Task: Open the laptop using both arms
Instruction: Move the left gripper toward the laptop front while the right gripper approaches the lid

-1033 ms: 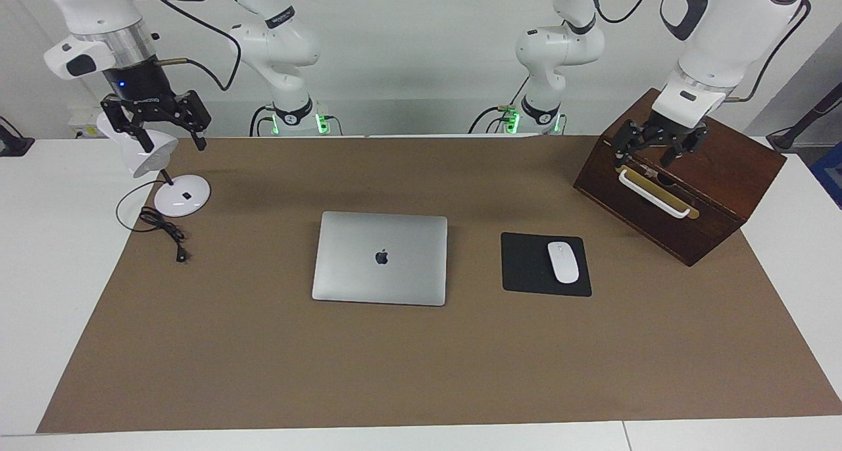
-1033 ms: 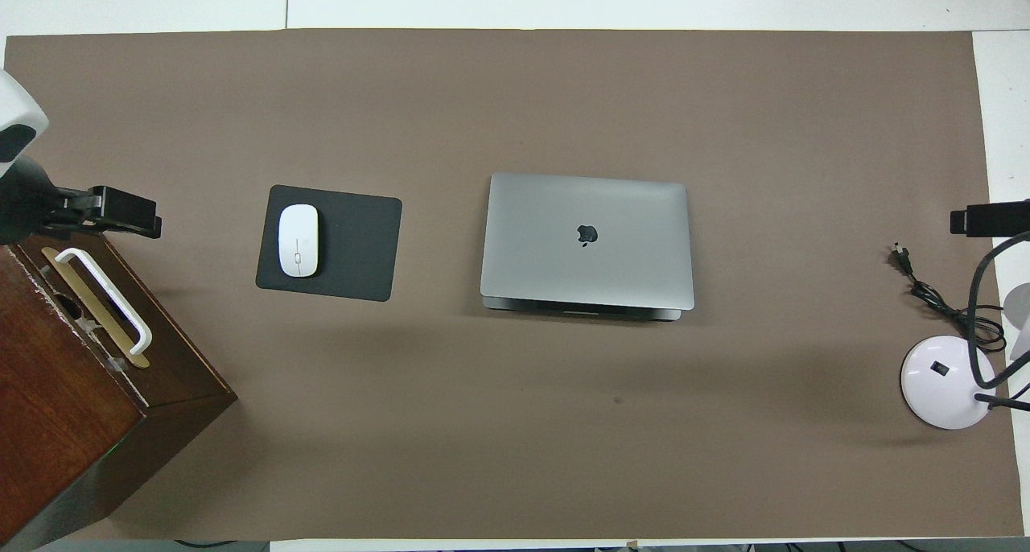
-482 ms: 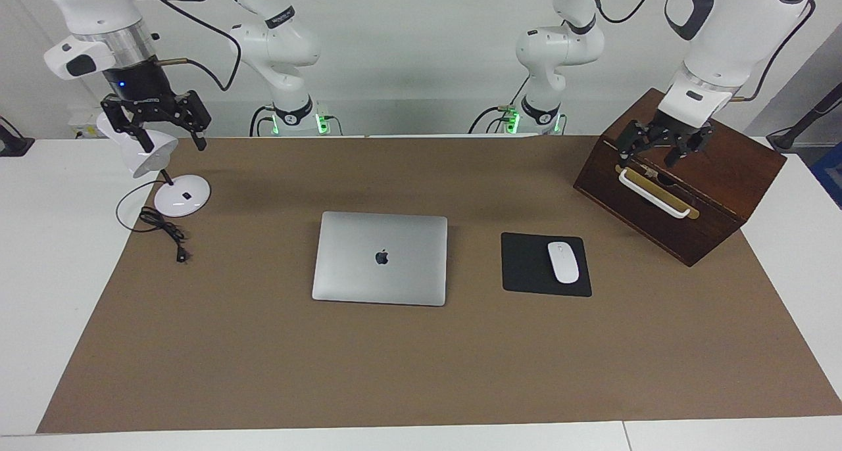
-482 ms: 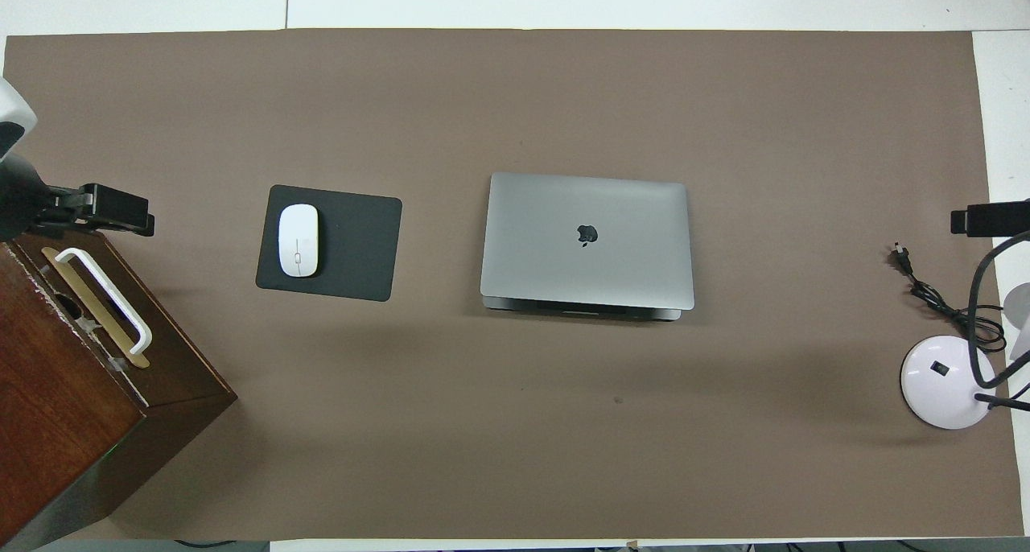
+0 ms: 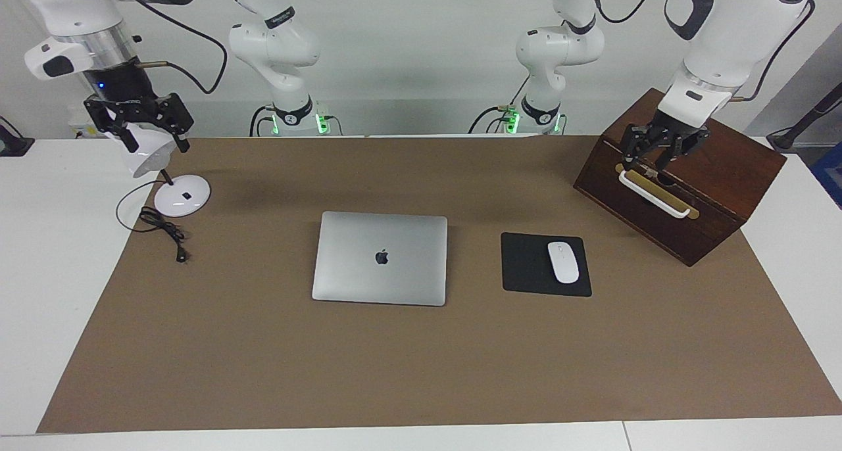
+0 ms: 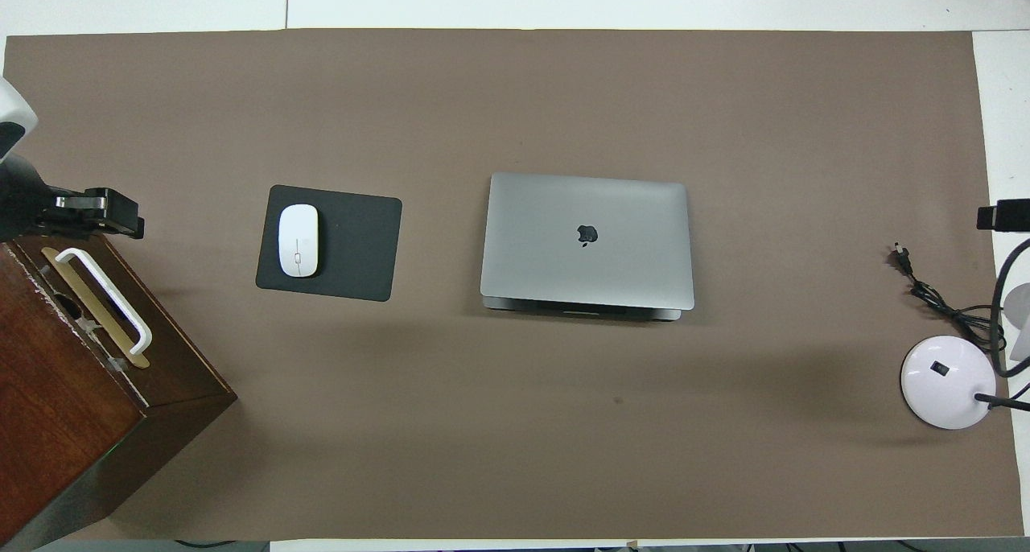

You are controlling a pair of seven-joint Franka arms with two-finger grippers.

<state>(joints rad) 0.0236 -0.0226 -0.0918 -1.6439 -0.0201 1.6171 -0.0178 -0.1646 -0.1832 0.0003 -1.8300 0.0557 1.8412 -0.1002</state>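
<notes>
The laptop (image 5: 380,257) (image 6: 587,238) lies shut and flat in the middle of the brown mat, logo up, with neither gripper near it. My left gripper (image 5: 648,163) (image 6: 96,214) hangs over the wooden box (image 5: 714,194) just above its white handle (image 5: 654,194). Its fingers stand more than half open and hold nothing. My right gripper (image 5: 156,146) hangs open over the white desk lamp's head (image 5: 148,156) at the right arm's end of the table. Only its tip (image 6: 1002,214) shows in the overhead view.
A black mouse pad (image 5: 526,263) with a white mouse (image 5: 563,261) lies between the laptop and the box. The lamp's round base (image 5: 182,196) and its loose black cable (image 5: 161,226) sit on the mat's edge at the right arm's end.
The left gripper's fingers have drawn closer together above the box handle. The right gripper has shifted slightly outward over the lamp. The laptop has not moved.
</notes>
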